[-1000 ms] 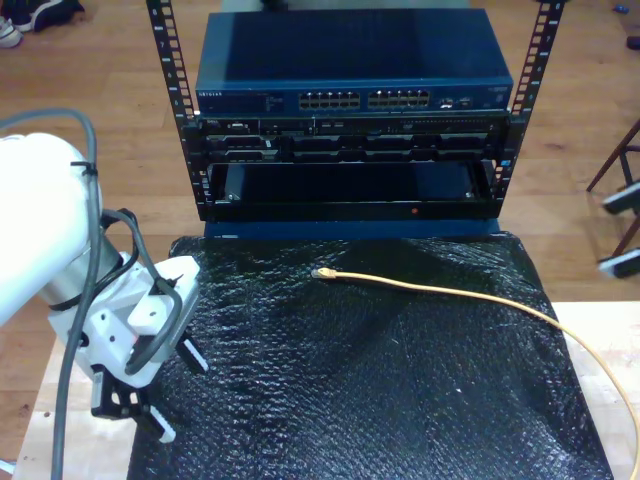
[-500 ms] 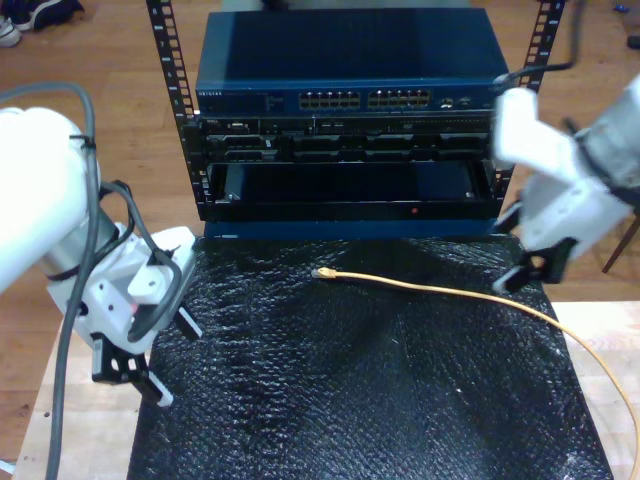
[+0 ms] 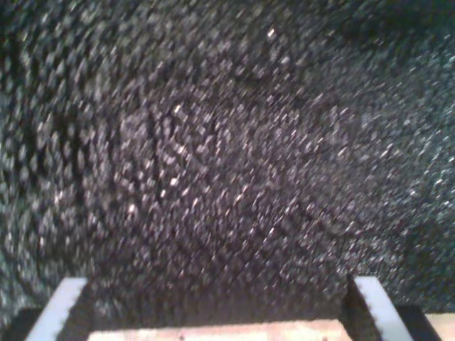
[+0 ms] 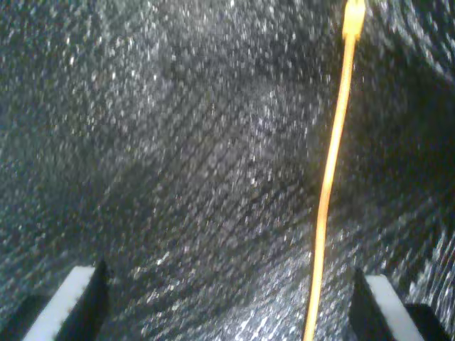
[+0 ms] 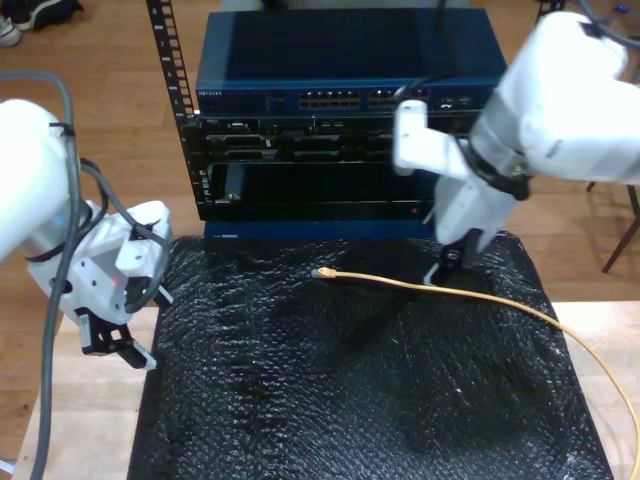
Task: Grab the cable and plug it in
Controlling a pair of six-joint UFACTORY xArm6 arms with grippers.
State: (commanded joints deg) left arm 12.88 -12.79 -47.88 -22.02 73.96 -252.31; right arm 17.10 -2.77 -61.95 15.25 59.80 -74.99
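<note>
A yellow-orange cable (image 5: 470, 295) is seen lying loose across a black textured mat (image 5: 330, 400), its small clear plug (image 5: 322, 272) resting on the mat just in front of a rack (image 5: 345, 150) of network equipment, with the cord trailing away toward the exterior view's right and off the mat's edge. In the rack, a blue network switch (image 5: 350, 70) with a row of ports is mounted above darker units. My second gripper (image 5: 455, 262) is held above the cable toward the exterior view's right, just in front of the rack; in its wrist view its two pale fingertips (image 4: 67, 302) are spread wide apart, with the cable (image 4: 330, 177) running between them along the mat (image 4: 178, 177), nearer one finger than the other, and nothing is gripped. My first gripper (image 5: 115, 345) is positioned at the mat's edge on the exterior view's left, over the light wooden tabletop (image 5: 85, 420); its fingertips (image 3: 64, 302) are likewise parted wide over the mat's (image 3: 227, 156) edge, and nothing is held between them. Thick grey cables (image 5: 70, 200) are looped along the white arm on that side. Wooden flooring (image 5: 100, 90) is visible behind the rack.
</note>
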